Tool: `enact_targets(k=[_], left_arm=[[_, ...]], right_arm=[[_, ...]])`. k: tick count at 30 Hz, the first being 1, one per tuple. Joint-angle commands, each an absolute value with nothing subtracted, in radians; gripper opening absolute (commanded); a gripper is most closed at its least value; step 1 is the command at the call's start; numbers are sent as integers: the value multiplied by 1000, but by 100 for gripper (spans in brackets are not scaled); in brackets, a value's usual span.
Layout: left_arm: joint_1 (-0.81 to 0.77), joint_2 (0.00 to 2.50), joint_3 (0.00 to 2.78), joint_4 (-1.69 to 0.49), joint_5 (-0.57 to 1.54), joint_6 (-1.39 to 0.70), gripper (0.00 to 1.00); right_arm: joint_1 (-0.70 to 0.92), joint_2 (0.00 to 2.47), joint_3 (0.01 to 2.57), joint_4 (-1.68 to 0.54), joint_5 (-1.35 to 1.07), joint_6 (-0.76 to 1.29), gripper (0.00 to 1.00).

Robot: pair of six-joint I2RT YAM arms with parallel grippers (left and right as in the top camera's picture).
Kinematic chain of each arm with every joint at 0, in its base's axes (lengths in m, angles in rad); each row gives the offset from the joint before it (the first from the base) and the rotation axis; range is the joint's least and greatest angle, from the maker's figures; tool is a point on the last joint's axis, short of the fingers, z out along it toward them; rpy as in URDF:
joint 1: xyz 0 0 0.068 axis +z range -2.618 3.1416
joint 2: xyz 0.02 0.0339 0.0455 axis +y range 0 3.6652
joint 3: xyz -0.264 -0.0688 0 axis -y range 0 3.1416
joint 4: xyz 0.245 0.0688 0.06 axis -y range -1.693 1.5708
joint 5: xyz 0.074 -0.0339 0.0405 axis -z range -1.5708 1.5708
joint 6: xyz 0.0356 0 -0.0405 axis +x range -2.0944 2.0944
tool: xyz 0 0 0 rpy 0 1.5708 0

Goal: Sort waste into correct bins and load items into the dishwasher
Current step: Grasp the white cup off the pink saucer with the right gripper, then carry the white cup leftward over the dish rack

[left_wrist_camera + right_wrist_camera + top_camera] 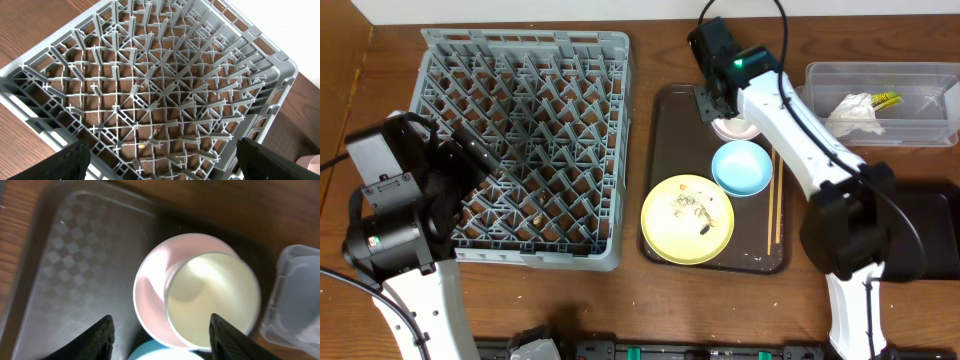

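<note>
1. The right gripper [161,317] is hanging over the cup [212,297]. Its jaws are standing apart and gripping nothing that shows. Whether a pad is touching the rim cannot be told.
2. The cup is sitting nested in the pink bowl [150,285], at the far end of the tray [670,120].
3. The blue bowl [741,167], plate [687,219] and chopsticks [775,200] are lying on the tray. The bowl is just beside the plate, and the chopsticks are lying along the right edge. The crumbs [692,208] are resting on the plate.
4. The rack [520,140] is standing left of the tray and holding no dishes. The left gripper [162,145] is hovering over it with jaws wide and empty.
5. The tub [920,75], far right, is holding the napkin [855,112] and wrapper [885,98].
6. The bin [940,230] is sitting near right.

Progress, as judged: the paper waste is looking sorted. The crumbs are awaiting scraping, and all five dish items are awaiting loading.

Obscured: the right arm [790,120] is covering much of the bin, so its contents cannot be told. Some pale bits [142,146] are lying under the rack lattice, too small to identify. The wrist view is cutting off most of the blue bowl.
</note>
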State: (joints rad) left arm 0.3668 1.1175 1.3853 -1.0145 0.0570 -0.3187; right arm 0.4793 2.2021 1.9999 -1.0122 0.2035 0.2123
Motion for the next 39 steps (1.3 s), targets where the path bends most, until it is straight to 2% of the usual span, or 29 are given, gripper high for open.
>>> enact_targets(k=[1, 3, 6, 9, 11, 17, 18, 20, 24, 26, 28, 29, 36, 39], left_arm=[[372, 1119, 1390, -1017, 60, -331, 95], [372, 1119, 1390, -1017, 60, -331, 94], [372, 1119, 1390, -1017, 60, -331, 95], [372, 1119, 1390, -1017, 60, -331, 95], [372, 1119, 1390, -1017, 60, -331, 95], [372, 1119, 1390, -1017, 60, -331, 94], [372, 1119, 1390, -1017, 60, -331, 95], [372, 1119, 1390, -1017, 60, -331, 94], [372, 1119, 1390, -1017, 60, -331, 95], [372, 1119, 1390, -1017, 60, -331, 94], [372, 1119, 1390, -1017, 60, -331, 95], [372, 1119, 1390, -1017, 60, -331, 94], [372, 1119, 1390, -1017, 60, -331, 94], [372, 1119, 1390, -1017, 60, -331, 94]], right_arm=[[464, 2256, 1993, -1009, 197, 213, 51], [464, 2257, 1993, -1003, 209, 212, 43], [464, 2259, 1993, -996, 214, 212, 36], [460, 2259, 1993, -982, 213, 212, 13], [456, 2259, 1993, -981, 210, 212, 9], [457, 2271, 1993, -992, 208, 212, 19], [457, 2278, 1993, -992, 207, 212, 24], [457, 2293, 1993, -989, 200, 212, 25], [457, 2308, 1993, -989, 201, 212, 22], [456, 2308, 1993, -987, 202, 212, 15], [456, 2308, 1993, -987, 202, 212, 3], [456, 2307, 1994, -987, 203, 212, 1], [456, 2236, 2046, -1007, 205, 212, 1], [456, 2116, 2133, -1010, 114, 212, 1]])
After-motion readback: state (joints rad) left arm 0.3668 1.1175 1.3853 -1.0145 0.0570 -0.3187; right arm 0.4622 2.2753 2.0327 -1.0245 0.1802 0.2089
